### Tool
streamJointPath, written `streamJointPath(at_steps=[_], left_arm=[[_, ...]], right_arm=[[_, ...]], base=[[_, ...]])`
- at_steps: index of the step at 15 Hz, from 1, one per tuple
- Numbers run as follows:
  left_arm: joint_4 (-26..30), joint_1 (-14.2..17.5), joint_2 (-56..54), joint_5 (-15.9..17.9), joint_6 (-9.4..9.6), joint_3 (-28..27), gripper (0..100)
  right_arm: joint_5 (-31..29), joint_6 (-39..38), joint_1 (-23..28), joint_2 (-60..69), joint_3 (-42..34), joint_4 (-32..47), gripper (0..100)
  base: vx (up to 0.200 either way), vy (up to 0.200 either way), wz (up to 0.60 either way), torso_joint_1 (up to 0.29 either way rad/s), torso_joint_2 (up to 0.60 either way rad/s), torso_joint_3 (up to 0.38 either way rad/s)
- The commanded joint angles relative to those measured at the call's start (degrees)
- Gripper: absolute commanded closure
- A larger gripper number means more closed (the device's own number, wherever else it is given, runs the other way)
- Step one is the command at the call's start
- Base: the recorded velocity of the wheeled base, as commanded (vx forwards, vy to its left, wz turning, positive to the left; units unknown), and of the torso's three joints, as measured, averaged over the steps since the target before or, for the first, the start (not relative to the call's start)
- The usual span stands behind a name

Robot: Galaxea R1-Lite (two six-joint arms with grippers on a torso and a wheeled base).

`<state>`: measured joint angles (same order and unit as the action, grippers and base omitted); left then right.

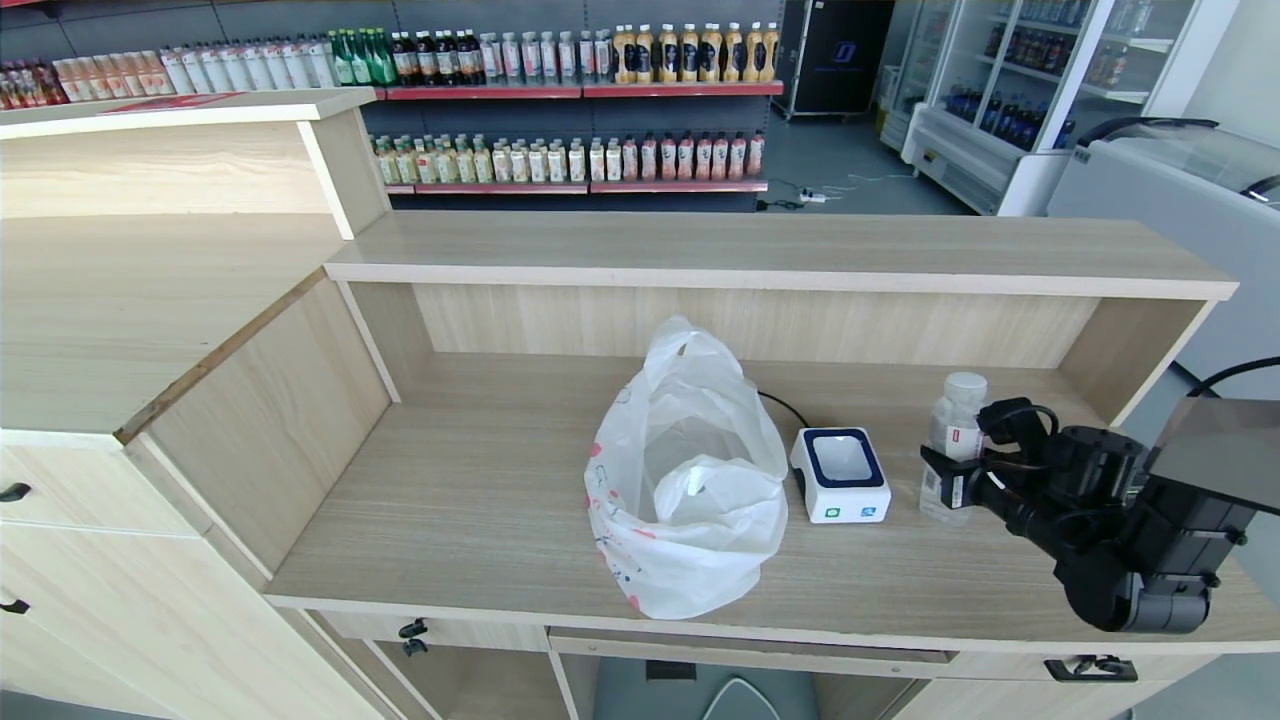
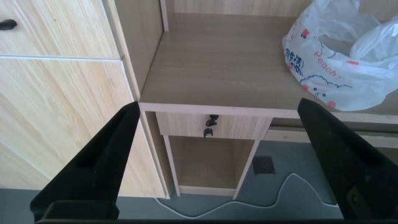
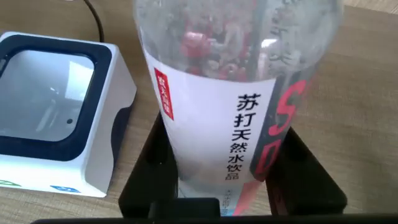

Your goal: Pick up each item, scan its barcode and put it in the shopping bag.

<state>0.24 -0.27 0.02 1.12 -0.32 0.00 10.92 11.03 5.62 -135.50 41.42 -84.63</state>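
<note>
R end effector [image 3: 225, 186] grips bottle [image 3: 230, 93], cap cut off; L end effector [image 2: 219, 104] wide open, bag [image 2: 336, 56] cropped.

Pale wooden counter [image 1: 470, 500] with a raised ledge [image 1: 760, 250] along its far side and a taller block of the same wood [image 1: 150, 300] on the left, fronted by cabinet doors with black handles [image 1: 14, 491]. Under the worktop, a shallow drawer [image 2: 180, 124] with a key [image 2: 210, 124] in its lock. Farther back, red-edged shelves [image 1: 580, 91] lined with drink bottles, a power strip [image 1: 812, 197] on the grey floor, glass-door coolers [image 1: 1030, 60] and a chest freezer [image 1: 1170, 180] to the right.
</note>
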Motion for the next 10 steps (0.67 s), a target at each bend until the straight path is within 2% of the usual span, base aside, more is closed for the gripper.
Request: streamJointPath(at_steps=[1, 5, 10], left_arm=[[0.02, 0.0, 0.06, 0.02, -0.03, 0.0, 0], [0.02, 0.0, 0.06, 0.02, -0.03, 0.0, 0], [0.02, 0.0, 0.06, 0.02, -0.03, 0.0, 0]], right_arm=[[0.06, -0.05, 0.71, 1.64, -0.2, -0.1, 100], [1.21, -1.36, 1.5, 4.19, -0.82, 0.16, 100], [1.29, -3.21, 2.29, 7.18, -6.09, -0.28, 100]], base=[[0.0, 0.0, 0.0, 0.0, 0.0, 0.0], [0.0, 0.0, 0.0, 0.0, 0.0, 0.0], [0.0, 0.0, 0.0, 0.0, 0.0, 0.0]])
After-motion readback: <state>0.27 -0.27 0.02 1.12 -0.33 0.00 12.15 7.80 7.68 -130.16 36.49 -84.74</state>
